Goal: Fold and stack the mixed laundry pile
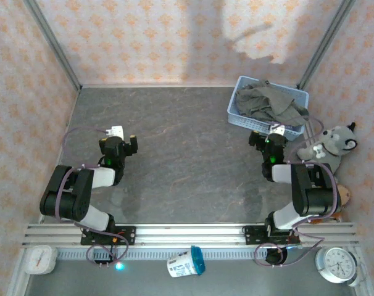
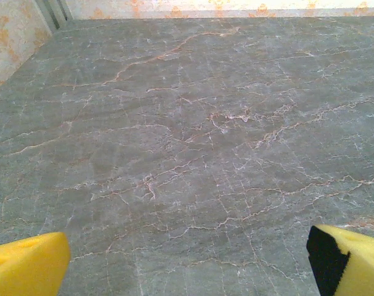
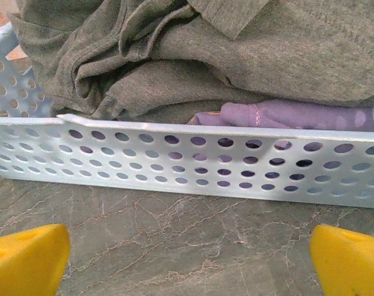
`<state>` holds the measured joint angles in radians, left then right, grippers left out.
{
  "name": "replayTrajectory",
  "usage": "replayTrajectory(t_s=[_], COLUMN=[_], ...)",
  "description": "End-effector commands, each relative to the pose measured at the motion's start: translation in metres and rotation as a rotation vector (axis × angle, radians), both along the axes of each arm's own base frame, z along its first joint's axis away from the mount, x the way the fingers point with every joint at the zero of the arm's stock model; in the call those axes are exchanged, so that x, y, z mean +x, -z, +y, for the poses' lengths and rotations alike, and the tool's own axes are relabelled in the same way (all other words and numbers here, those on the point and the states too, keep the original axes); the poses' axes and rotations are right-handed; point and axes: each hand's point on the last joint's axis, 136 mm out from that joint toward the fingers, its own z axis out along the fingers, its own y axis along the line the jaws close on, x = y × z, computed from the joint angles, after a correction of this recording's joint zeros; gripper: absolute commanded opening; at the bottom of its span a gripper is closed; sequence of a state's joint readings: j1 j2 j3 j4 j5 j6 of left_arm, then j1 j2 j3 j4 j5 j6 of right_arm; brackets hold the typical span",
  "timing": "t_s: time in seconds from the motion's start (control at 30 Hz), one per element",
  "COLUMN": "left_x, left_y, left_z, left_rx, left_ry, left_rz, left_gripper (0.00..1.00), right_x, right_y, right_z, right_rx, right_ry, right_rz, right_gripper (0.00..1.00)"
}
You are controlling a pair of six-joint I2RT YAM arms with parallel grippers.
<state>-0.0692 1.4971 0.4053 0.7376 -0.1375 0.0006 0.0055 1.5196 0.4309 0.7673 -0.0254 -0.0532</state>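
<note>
A light blue plastic basket, its walls punched with rows of rounded holes, stands at the far right of a grey, marble-veined tabletop. Inside it a wrinkled olive-grey soft cloth garment lies heaped in loose folds; seen from above, it appears to drape over the basket's right rim. The right wrist view adds a lavender-purple stitched cloth garment, tucked under the olive one against the basket's near wall. The right gripper, yellow pads spread wide and empty, sits just before that wall, so both garments lie beyond the jaws. Well left of the basket, the left gripper, jaws equally apart and empty, faces bare tabletop. A grey plush wolf toy sits right of the basket.
</note>
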Motion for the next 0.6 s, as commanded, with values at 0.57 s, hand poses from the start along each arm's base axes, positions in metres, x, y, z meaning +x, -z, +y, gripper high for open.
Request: replayTrajectory(t_s=[0.57], left_x=[0.0070], left_y=[-0.0084], left_z=[0.0037], left_rx=[-0.004], left_ry=[-0.002], left_rz=[-0.021], left_gripper=[1.00], right_x=[-0.0028], right_y=[0.0040], right_z=[-0.0028], right_rx=[-0.002], right_ry=[0.023], right_rz=[0.009], right_gripper=[0.99])
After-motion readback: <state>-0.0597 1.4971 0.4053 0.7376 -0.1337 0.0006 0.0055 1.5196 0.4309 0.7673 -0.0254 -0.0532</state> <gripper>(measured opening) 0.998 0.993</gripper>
